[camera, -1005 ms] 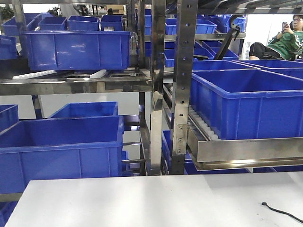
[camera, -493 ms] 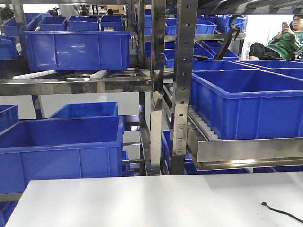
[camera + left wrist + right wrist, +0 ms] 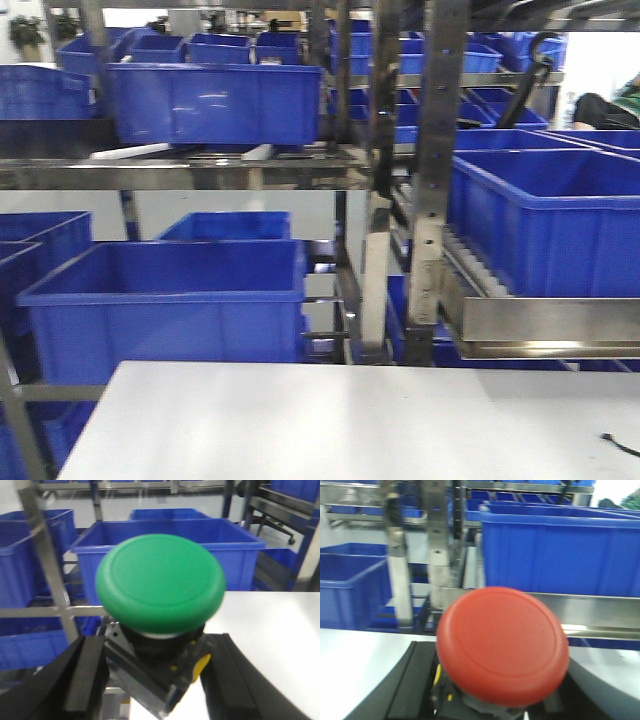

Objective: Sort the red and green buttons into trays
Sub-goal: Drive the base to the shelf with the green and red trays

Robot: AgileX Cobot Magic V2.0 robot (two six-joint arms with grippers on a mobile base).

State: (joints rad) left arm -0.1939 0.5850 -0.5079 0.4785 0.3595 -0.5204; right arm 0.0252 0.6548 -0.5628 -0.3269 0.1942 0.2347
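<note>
While the two earlier front pictures matched each other, the front view now has shifted. The blue crates (image 3: 165,310) and the steel rack upright (image 3: 440,150) sit further right in frame, and the whole picture is smeared. Judgement: the base or camera is swinging round, a transit step, not a placing step.

- Left gripper (image 3: 157,677): jaws closed partway on the black body of the green button (image 3: 160,582), cap toward the wrist camera.
- Right gripper (image 3: 497,700): jaws likewise clamped about the red button (image 3: 502,642). Its cap hides most of the contact.
- Both buttons are held off the white table (image 3: 300,430).
- Trays: none in any view, so neither button is sorted yet.
</note>
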